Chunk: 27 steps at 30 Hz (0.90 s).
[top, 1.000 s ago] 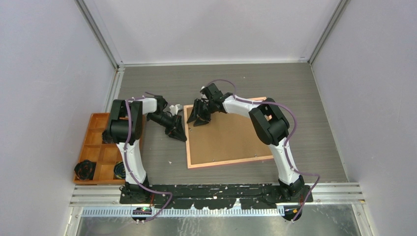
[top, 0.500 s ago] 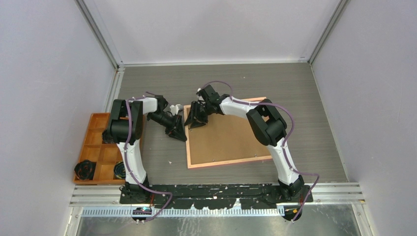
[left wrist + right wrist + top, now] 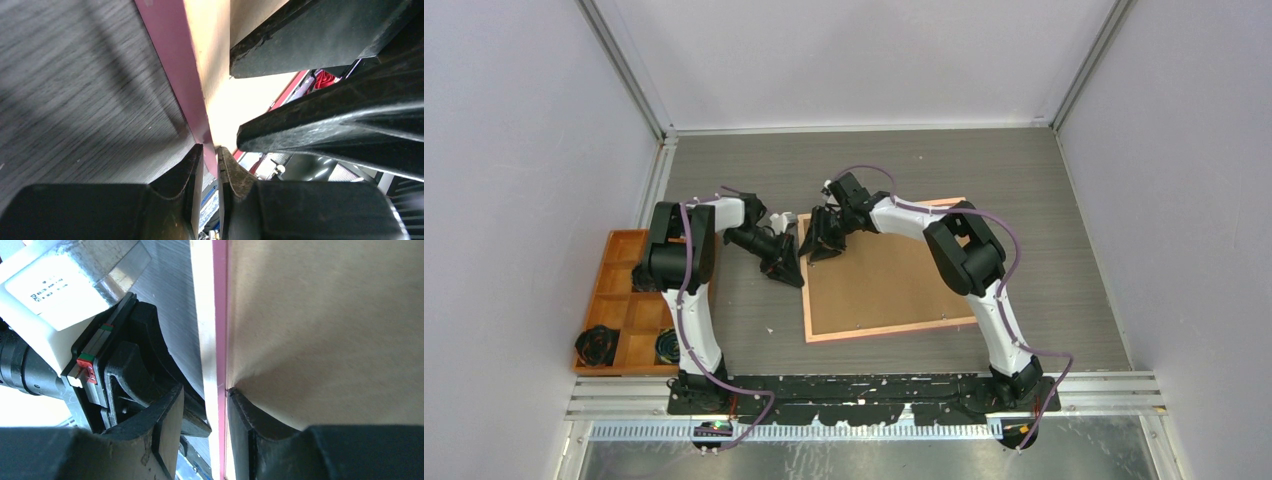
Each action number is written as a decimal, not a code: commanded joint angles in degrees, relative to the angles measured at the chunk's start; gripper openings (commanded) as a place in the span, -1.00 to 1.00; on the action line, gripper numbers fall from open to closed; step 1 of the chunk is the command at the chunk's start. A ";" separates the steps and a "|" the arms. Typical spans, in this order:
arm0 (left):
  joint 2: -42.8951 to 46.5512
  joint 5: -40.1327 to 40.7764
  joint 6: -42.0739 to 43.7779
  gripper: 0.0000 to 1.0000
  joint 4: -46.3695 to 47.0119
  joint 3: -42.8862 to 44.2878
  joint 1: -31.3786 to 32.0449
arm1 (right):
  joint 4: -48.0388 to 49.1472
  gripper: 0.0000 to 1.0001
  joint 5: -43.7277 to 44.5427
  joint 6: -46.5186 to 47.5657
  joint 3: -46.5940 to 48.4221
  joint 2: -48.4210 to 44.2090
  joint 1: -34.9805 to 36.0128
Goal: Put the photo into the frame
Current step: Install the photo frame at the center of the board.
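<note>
The frame (image 3: 894, 328) lies back-up on the table with the brown backing board (image 3: 884, 280) inside it. The photo is not in view. My left gripper (image 3: 786, 268) is at the frame's left edge. In the left wrist view its jaws (image 3: 210, 150) are shut on the pink frame edge (image 3: 175, 65). My right gripper (image 3: 822, 240) is at the frame's far left corner. In the right wrist view it (image 3: 205, 390) straddles the pink edge (image 3: 219, 315), one finger on the backing board (image 3: 325, 315), the other standing off the edge with a gap.
An orange compartment tray (image 3: 629, 245) stands at the table's left edge, with black items (image 3: 596, 345) in its near compartments. The two grippers are close together at the frame's left side. Grey walls enclose the table.
My right gripper has shifted a little to the left, toward the frame's far left corner. The left arm and the frame have not visibly moved.
</note>
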<state>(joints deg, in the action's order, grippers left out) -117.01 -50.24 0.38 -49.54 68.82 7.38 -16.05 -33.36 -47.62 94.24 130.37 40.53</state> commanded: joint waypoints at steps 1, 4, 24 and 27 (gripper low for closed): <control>-1.91 7.74 1.52 -0.67 5.30 0.44 0.62 | -4.65 -0.14 -4.15 2.59 2.24 3.45 1.64; -2.00 8.05 1.62 -0.68 4.92 0.59 0.63 | -6.61 -0.16 -4.32 3.80 2.95 3.77 1.67; 4.39 6.89 8.40 -0.40 -6.71 7.55 -2.34 | -16.15 0.61 18.23 24.14 -3.89 -22.32 0.74; 5.58 6.37 10.60 -0.36 -9.87 9.74 -3.77 | -20.26 0.71 24.61 29.65 -13.61 -30.17 5.92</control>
<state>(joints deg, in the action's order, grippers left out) -116.27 -44.49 6.50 -54.22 74.91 5.58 -29.61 -18.90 -28.84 89.14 110.54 39.11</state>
